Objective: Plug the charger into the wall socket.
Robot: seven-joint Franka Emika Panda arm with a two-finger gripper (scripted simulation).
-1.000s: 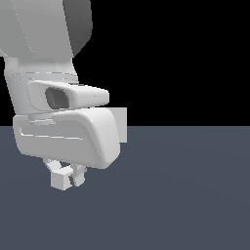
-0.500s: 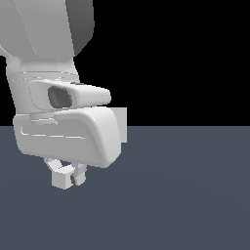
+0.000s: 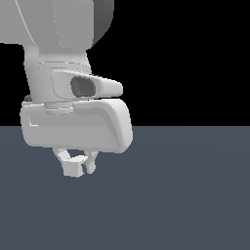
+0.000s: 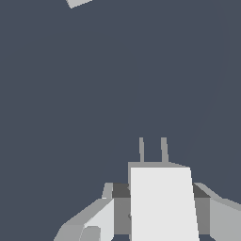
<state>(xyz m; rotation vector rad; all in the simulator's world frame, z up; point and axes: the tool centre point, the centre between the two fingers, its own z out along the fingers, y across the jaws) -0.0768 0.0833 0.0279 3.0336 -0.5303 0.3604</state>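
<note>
From my wrist view, I see the gripper (image 4: 162,212) clenched on the charger (image 4: 162,202), its fingers (image 4: 101,219) pressed against both sides of the white block, with the two grey prongs (image 4: 153,149) pointing away from the camera over the bare dark floor (image 4: 117,84). A pale corner sits at the far edge of that view, well apart from the prongs; I think it is the wall socket (image 4: 77,3), but too little of it shows to be sure. Between prongs and that corner I have nothing but open floor. In the exterior view, the arm's bulky white body (image 3: 73,122) fills the exterior view's left, and the charger (image 3: 73,168) hangs just below it, above the floor, with free room all across the exterior view's right. I can read no labels or writing on any surface.
</note>
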